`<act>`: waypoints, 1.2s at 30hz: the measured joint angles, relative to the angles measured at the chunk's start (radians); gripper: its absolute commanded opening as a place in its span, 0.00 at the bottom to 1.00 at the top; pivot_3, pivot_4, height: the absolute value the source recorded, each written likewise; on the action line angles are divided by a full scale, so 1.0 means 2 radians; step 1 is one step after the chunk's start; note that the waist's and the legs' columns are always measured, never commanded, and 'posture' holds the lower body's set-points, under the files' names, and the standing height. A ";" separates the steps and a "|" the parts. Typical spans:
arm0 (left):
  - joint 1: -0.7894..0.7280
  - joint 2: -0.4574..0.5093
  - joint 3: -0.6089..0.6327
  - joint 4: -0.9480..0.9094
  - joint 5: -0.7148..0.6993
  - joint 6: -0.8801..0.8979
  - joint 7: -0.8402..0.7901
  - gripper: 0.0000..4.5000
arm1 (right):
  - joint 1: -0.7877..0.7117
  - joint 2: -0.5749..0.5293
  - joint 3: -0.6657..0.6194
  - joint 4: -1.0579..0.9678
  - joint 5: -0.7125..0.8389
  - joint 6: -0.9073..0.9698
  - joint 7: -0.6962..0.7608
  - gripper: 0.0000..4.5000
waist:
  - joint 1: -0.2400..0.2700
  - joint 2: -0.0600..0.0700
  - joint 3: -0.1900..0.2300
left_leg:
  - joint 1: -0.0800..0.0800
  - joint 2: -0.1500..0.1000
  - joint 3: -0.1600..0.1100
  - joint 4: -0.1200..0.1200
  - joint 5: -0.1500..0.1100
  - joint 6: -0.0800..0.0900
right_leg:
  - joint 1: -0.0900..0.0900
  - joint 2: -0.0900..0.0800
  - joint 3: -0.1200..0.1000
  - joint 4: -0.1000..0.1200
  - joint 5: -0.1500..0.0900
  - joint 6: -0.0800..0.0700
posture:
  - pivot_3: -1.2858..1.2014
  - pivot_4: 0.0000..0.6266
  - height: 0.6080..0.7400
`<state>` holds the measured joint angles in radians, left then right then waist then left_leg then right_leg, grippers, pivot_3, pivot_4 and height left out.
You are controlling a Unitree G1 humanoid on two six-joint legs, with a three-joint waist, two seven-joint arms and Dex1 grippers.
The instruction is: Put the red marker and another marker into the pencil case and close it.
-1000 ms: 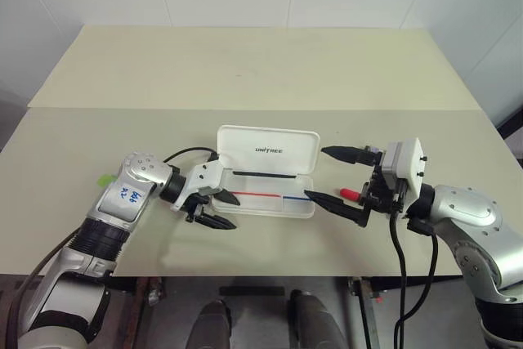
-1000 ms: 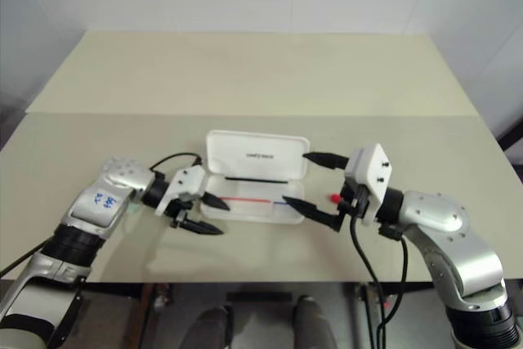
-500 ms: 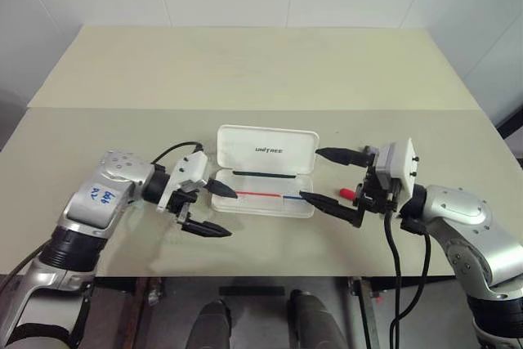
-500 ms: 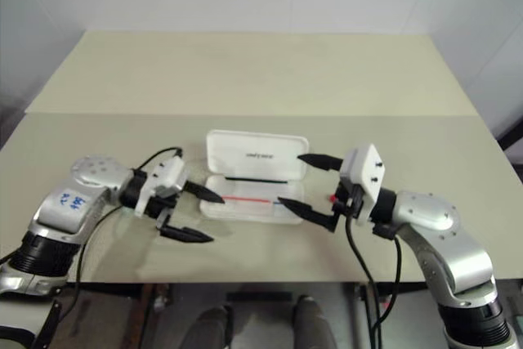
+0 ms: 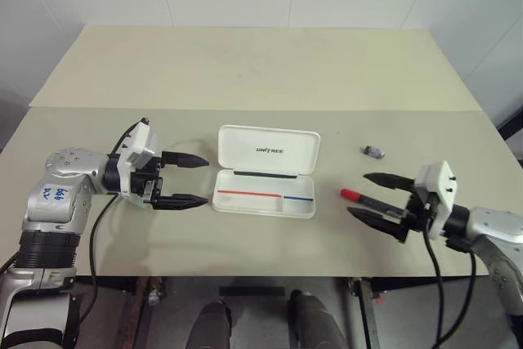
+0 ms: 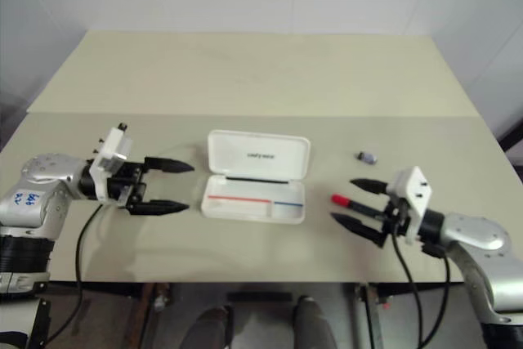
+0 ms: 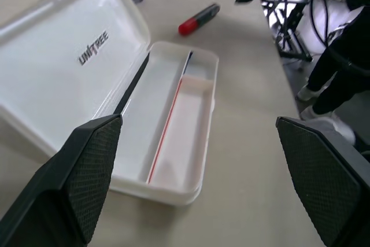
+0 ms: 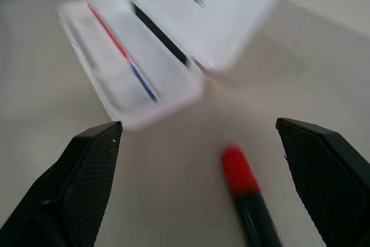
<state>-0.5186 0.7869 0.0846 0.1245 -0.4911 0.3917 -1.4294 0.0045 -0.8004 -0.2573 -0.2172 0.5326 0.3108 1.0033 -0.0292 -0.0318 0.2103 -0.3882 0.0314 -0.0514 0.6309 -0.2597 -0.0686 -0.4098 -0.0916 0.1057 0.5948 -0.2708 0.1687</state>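
Observation:
The white pencil case [image 5: 264,200] lies open mid-table, its "UNITREE" lid [image 5: 270,149] tipped back and its tray holding just a red and a blue stripe. To its right on the table rests the red marker [image 5: 351,194], red cap toward the case; it also appears as the red marker [image 7: 198,19]. My right gripper [image 5: 358,194] hovers open over it, one finger on each side, touching nothing. My left gripper [image 5: 207,178] stands open and empty a little left of the case, pointing at it. Another marker is hidden.
A tiny grey-purple piece [image 5: 373,151] lies behind the red marker, right of the lid. A seam [image 5: 245,109] crosses the table behind the case. The front table edge [image 5: 270,274] runs nearer to the right gripper than to the left.
Both grippers have drawn away from the case, the left one leftward with its jaws spread wider, the right one rightward and lower. The red marker and grey-purple piece are now uncovered.

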 measured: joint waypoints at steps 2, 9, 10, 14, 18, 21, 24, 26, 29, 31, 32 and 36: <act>-0.005 0.006 0.000 -0.007 -0.017 0.026 -0.009 1.00 | -0.001 -0.013 0.000 0.050 -0.016 -0.022 0.023 1.00 | -0.001 0.000 0.000 | 0.000 0.000 0.000 0.000 0.000 0.000 | 0.000 0.000 0.000 0.000 0.000 0.000 | 0.52 0.24 1.00; -0.038 0.024 0.000 -0.019 -0.034 0.050 -0.030 1.00 | -0.056 -0.027 0.018 0.196 -0.062 -0.072 0.083 1.00 | -0.006 0.000 0.000 | 0.001 0.000 0.001 0.000 0.000 0.000 | 0.000 0.000 0.000 0.000 0.000 0.000 | 0.52 0.24 1.00; -0.040 0.024 -0.001 -0.017 -0.034 0.050 -0.032 1.00 | -0.064 -0.027 0.024 0.210 -0.067 -0.079 0.088 1.00 | -0.007 0.000 0.000 | 0.001 0.000 0.001 0.000 0.000 0.000 | 0.000 0.000 0.000 0.001 0.000 0.001 | 0.52 0.24 1.00; -0.052 0.024 -0.004 -0.017 -0.034 0.048 -0.034 1.00 | -0.106 -0.025 0.045 0.273 -0.089 -0.101 0.101 1.00 | -0.010 0.000 0.000 | 0.001 0.000 0.001 0.001 0.000 0.000 | 0.000 0.000 0.000 0.000 0.001 0.001 | 0.52 0.24 1.00; -0.053 0.018 -0.004 -0.020 -0.034 0.031 -0.030 1.00 | -0.137 -0.012 0.057 0.305 -0.095 -0.115 0.111 0.88 | -0.014 0.000 0.000 | 0.001 0.000 0.001 0.000 0.000 0.000 | 0.000 0.000 0.000 0.001 0.001 0.001 | 0.52 0.24 1.00; -0.054 0.012 -0.004 -0.020 -0.033 0.014 -0.024 1.00 | -0.145 -0.005 0.065 0.308 -0.096 -0.118 0.117 0.64 | -0.014 0.000 0.000 | 0.001 0.000 0.001 0.000 0.000 0.000 | 0.000 0.000 0.000 0.001 0.001 0.001 | 0.52 0.24 1.00; -0.054 0.011 -0.004 -0.020 -0.031 0.000 -0.022 1.00 | -0.147 0.000 0.067 0.308 -0.096 -0.119 0.121 0.40 | -0.014 0.000 0.000 | 0.001 0.000 0.001 0.000 0.000 0.000 | 0.000 0.000 0.000 0.001 0.001 0.001 | 0.52 0.24 1.00; -0.054 0.011 -0.004 -0.020 -0.030 -0.008 -0.022 1.00 | -0.147 0.003 0.067 0.308 -0.095 -0.120 0.123 0.24 | -0.013 0.000 0.000 | 0.001 0.000 0.001 0.000 0.000 0.000 | 0.000 0.000 0.000 0.001 0.001 0.001 | 0.52 0.24 1.00; -0.053 0.011 -0.004 -0.020 -0.029 -0.015 -0.021 1.00 | -0.147 0.004 0.067 0.307 -0.095 -0.120 0.125 0.14 | -0.013 0.000 0.000 | 0.001 0.000 0.001 0.001 0.000 0.000 | 0.000 0.000 0.000 0.001 0.001 0.001 | 0.52 0.24 1.00; -0.052 0.011 -0.004 -0.019 -0.028 -0.018 -0.020 1.00 | -0.145 0.005 0.067 0.305 -0.095 -0.121 0.125 0.14 | -0.013 0.000 0.000 | 0.001 0.000 0.001 0.000 0.000 0.000 | 0.000 0.000 0.000 0.001 0.001 0.001 | 0.52 0.24 1.00; -0.052 0.011 -0.004 -0.019 -0.028 -0.020 -0.019 1.00 | -0.145 0.005 0.067 0.305 -0.095 -0.121 0.125 0.14 | -0.013 0.000 0.000 | 0.001 0.000 0.001 0.000 0.000 0.000 | 0.000 0.000 0.000 0.002 0.001 0.001 | 0.52 0.24 1.00; -0.050 0.010 -0.004 -0.015 -0.021 -0.038 -0.016 1.00 | -0.145 0.004 0.067 0.301 -0.101 -0.127 0.118 0.14 | -0.014 0.000 0.000 | 0.001 0.000 0.001 0.001 0.000 0.000 | 0.000 0.000 0.001 0.002 0.001 0.001 | 0.52 0.24 1.00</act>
<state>-0.6184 0.8070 0.0769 0.0938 -0.5332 0.3167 -1.4607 -0.2857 -0.7916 -0.1237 0.3847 0.3307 0.0572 1.2393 -0.0564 -0.0315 0.2105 -0.3864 0.0314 -0.0501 0.6321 -0.2591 -0.0686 -0.4094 -0.0915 0.1067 0.5979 -0.2694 0.1711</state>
